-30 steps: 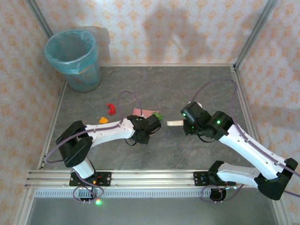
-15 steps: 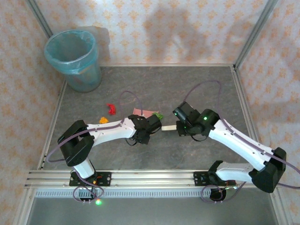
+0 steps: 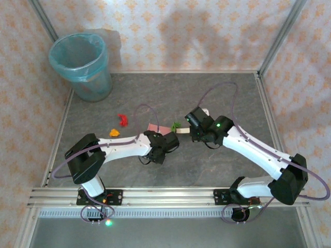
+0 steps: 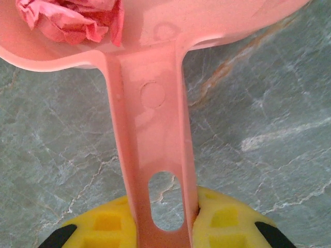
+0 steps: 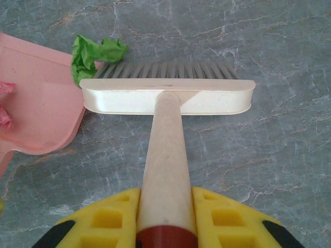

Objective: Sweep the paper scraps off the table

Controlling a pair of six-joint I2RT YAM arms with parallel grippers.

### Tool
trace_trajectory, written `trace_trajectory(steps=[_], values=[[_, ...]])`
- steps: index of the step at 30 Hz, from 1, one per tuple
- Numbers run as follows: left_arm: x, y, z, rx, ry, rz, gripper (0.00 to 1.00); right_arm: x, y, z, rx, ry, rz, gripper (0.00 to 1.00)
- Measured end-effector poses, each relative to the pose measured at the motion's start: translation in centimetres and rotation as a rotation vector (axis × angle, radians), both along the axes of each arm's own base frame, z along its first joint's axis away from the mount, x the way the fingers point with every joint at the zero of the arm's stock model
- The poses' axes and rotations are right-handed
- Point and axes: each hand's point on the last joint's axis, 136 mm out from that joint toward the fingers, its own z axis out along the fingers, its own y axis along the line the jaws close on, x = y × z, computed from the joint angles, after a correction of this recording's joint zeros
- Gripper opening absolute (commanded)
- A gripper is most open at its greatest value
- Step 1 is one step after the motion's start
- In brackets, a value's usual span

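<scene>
Over the table, the pairing: you've got the left gripper (image 3: 165, 137) and right gripper (image 3: 190, 128) meeting mid-surface, pink dustpan (image 3: 153, 126) facing hand brush (image 3: 182, 130). That set-up reads as pan braced to catch, brush to drive.
Loose scraps from above: a green wad (image 3: 176, 125) sits between brush and pan. A red wad (image 3: 122, 120) and an orange wad (image 3: 114, 133) lie well apart to the left, toward the lined waste bin (image 3: 81, 64).
At the left wrist, the grip: your yellow fingers (image 4: 103, 227) pinch the dustpan (image 4: 155, 144) by its handle, right at the hanging slot. A hold that far back likely keeps the pan mouth clear.
Pan contents: one crumpled pink wad (image 4: 72, 20) already rests inside, over the marbled table (image 4: 269, 129).
At the right wrist, the grip: your fingers (image 5: 227, 217) are clamped tight on the brush's pale handle, with the hand brush (image 5: 168, 95) bristles down.
Green wad up close: the green wad (image 5: 95, 54) is crinkled and leaf-like, touching the bristles' left end at the pan's corner (image 5: 36, 103). It looks light, so a short push should tip it in.
</scene>
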Motion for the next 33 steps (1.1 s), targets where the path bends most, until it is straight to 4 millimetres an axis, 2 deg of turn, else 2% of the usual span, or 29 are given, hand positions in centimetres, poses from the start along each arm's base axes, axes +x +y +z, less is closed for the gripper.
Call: trace_trajectory(steps=[4, 9, 14, 18, 23, 25, 29, 33], values=[[-0.2, 0.0, -0.1, 0.004, 0.003, -0.012, 0.00, -0.1, -0.5, 0.7, 0.003, -0.019, 0.001, 0.00], [-0.4, -0.5, 0.0, 0.000, 0.004, -0.039, 0.00, 0.0, -2.5, 3.0, 0.035, -0.082, -0.044, 0.00], [0.2, -1.6, 0.3, -0.009, -0.005, -0.047, 0.00, 1.3, -3.4, 4.1, 0.048, -0.115, -0.097, 0.00], [0.6, -2.0, 0.2, -0.005, -0.005, -0.047, 0.00, 3.6, -1.6, 3.3, 0.028, -0.098, -0.081, 0.00], [0.9, -1.8, -0.2, 0.004, 0.001, -0.041, 0.00, 6.3, 1.2, 1.0, 0.007, -0.053, -0.041, 0.00], [1.2, -1.6, -0.2, 0.003, 0.002, -0.030, 0.00, 6.4, 1.7, 0.3, 0.012, -0.034, -0.023, 0.00], [1.5, -1.2, -0.2, 0.001, 0.004, -0.015, 0.00, 6.3, 2.8, 0.3, 0.058, -0.031, 0.014, 0.00], [1.6, -1.1, -0.2, 0.002, 0.005, -0.016, 0.00, 5.0, 2.8, -0.6, 0.087, -0.010, 0.043, 0.00]])
